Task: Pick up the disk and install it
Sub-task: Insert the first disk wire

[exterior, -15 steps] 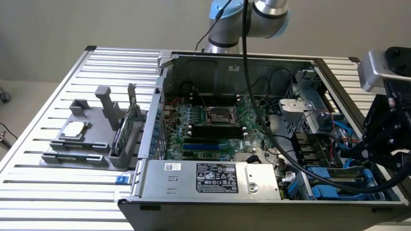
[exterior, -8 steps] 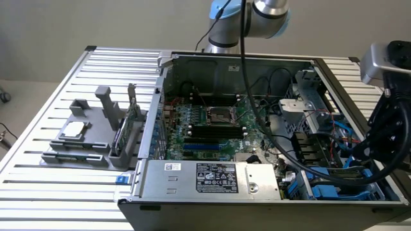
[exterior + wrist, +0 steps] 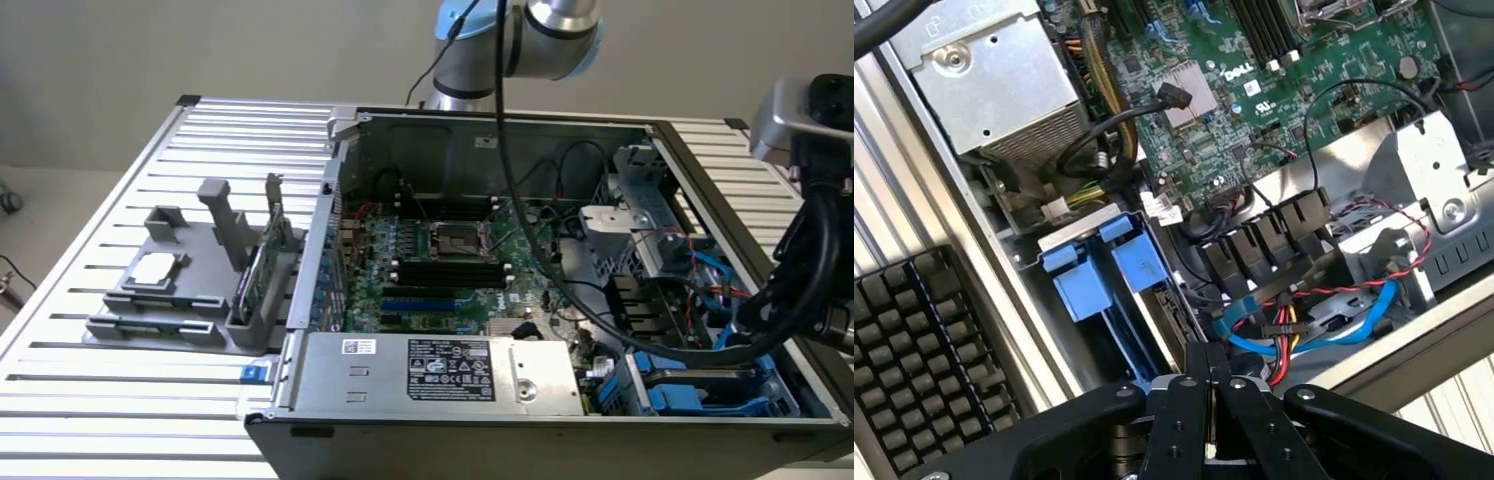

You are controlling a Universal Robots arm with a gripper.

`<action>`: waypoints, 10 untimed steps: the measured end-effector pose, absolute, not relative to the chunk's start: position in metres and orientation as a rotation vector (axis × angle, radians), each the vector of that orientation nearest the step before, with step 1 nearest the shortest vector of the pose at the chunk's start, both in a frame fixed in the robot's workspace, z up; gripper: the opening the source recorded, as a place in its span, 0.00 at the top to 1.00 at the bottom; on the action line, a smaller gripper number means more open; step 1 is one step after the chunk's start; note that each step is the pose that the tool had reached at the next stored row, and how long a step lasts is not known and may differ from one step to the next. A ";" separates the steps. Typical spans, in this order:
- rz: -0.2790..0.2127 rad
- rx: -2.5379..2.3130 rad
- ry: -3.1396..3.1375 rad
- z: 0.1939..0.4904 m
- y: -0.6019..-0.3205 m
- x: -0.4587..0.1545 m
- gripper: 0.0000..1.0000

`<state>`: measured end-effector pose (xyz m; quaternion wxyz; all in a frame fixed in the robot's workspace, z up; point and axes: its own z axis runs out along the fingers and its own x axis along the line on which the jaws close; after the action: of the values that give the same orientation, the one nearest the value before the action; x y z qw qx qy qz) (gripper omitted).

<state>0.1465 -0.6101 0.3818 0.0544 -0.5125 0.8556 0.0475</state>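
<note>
Wrist view: the tool (image 3: pixel 1211 352) has its two black fingers pressed together with nothing pinched between them. It hovers above the drive bay (image 3: pixel 1154 330) in a corner of the open computer case (image 3: pixel 1414 170). Just beyond the fingertips the disk (image 3: pixel 1104 285) stands seated in that bay. It shows as its blue carrier end with two blue tabs, and its metal face and label are hidden. Just beside the bay runs a tangle of blue, red and yellow cables (image 3: pixel 1294 325). Farther in lies the green motherboard (image 3: pixel 1304 70), and the silver power supply (image 3: pixel 984 75) sits against the case wall. Outside that wall, a black grid panel (image 3: pixel 924 360) rests near the slatted metal table (image 3: pixel 1454 400).

Exterior view: the case lies open on the table. The arm (image 3: pixel 534 30) rises behind it, and its wrist with a grey camera housing (image 3: pixel 801 110) and thick black cabling hangs at the exterior view's right edge, above the case's near right corner. The blue carrier of the disk sits in that corner's bay. The power supply lies along the near wall. At the exterior view's left, well apart from the case, a grey fixture (image 3: pixel 174 290) holds a square silver chip (image 3: pixel 154 268) and upright circuit cards (image 3: pixel 274 250).
</note>
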 end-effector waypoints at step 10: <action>0.135 -1.382 2.688 0.383 -0.610 0.146 0.89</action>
<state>0.1464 -0.6101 0.3831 0.0578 -0.4560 0.8870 0.0447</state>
